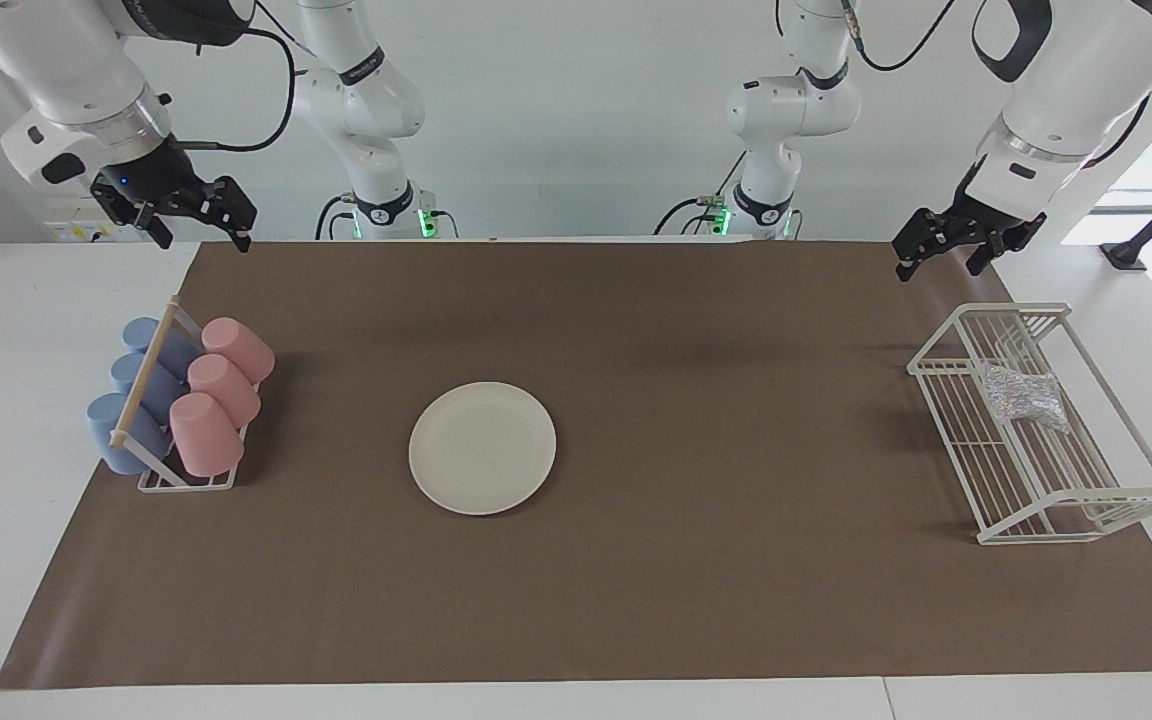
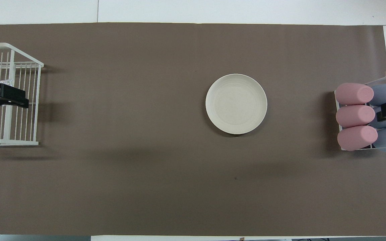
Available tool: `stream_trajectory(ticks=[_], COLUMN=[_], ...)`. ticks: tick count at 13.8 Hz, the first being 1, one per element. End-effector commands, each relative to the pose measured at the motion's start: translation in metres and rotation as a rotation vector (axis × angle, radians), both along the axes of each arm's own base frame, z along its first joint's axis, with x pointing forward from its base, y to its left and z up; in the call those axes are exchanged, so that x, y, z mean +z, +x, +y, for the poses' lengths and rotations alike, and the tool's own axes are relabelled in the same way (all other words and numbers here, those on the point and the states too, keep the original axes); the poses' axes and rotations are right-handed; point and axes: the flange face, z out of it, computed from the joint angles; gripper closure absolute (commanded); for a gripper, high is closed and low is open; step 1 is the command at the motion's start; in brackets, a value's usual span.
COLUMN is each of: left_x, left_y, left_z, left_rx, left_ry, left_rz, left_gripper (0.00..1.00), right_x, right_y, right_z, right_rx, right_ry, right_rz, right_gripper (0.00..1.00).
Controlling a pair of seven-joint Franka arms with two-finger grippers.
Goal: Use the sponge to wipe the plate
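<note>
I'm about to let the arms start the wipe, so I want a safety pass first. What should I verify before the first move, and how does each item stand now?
1. Sponge reachable: ok, it lies in the white wire rack at the left arm's end.
2. Left end effector empty and open: ok, raised, near the rack.
3. Right end effector empty and open: ok, raised, waiting near the cup rack.
4. Plate flat, nothing on it: ok.
5. Brown mat between rack and plate unobstructed: ok.
6. Dirt on plate: cannot tell.
</note>
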Motion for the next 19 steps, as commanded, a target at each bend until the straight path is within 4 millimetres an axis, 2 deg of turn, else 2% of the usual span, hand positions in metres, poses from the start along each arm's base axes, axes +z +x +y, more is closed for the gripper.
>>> stream_trajectory(ticks=[1, 3, 6, 7, 8, 9, 11, 13, 15, 17, 19], left_x=[0.001, 0.002, 0.0, -0.005, -0.012, -0.023, -0.047, -0.075, -0.11, -0.133, -0.155], left_y=[-0.008, -0.007, -0.006, -0.004, -0.001, 0.001, 0.004, 0.014, 0.03, 0.044, 0.058], left_z=[0.0, -0.002, -0.001, 0.002, -0.004, -0.009, -0.005, -0.013, -0.027, -0.025, -0.017], left_rx=[0.006, 0.0, 0.008, 0.003, -0.021, -0.046, -0.073, -0.097, -0.101, -0.129, -0.176], left_ry=[0.018, 0.028, 0.049, 0.092, 0.143, 0.197, 0.286, 0.38, 0.506, 0.6, 0.693], left_rz=[-0.009, -0.014, -0.025, -0.023, -0.026, -0.026, -0.028, -0.009, -0.001, -0.008, -0.011], left_gripper=[0.0, 0.0, 0.0, 0.0, 0.0, 0.0, 0.0, 0.0, 0.0, 0.0, 0.0], right_x=[0.003, 0.002, 0.003, 0.004, 0.004, 0.004, 0.003, 0.003, 0.003, 0.004, 0.004], right_y=[-0.005, -0.006, -0.006, -0.007, -0.007, -0.007, -0.008, -0.007, -0.007, -0.006, -0.007], right_z=[-0.007, -0.011, 0.0, 0.0, 0.001, 0.001, -0.007, -0.003, 0.001, 0.004, 0.004], right_rx=[-0.009, -0.019, 0.002, 0.004, 0.004, 0.007, -0.017, -0.087, -0.287, -0.529, -0.688], right_ry=[-0.018, -0.016, -0.018, -0.018, -0.018, -0.017, -0.018, -0.026, -0.045, -0.074, -0.093], right_rz=[-0.003, 0.0, 0.006, 0.006, 0.006, 0.007, 0.008, 0.004, -0.003, -0.011, -0.013], right_gripper=[0.0, 0.0, 0.0, 0.0, 0.0, 0.0, 0.0, 0.0, 0.0, 0.0, 0.0])
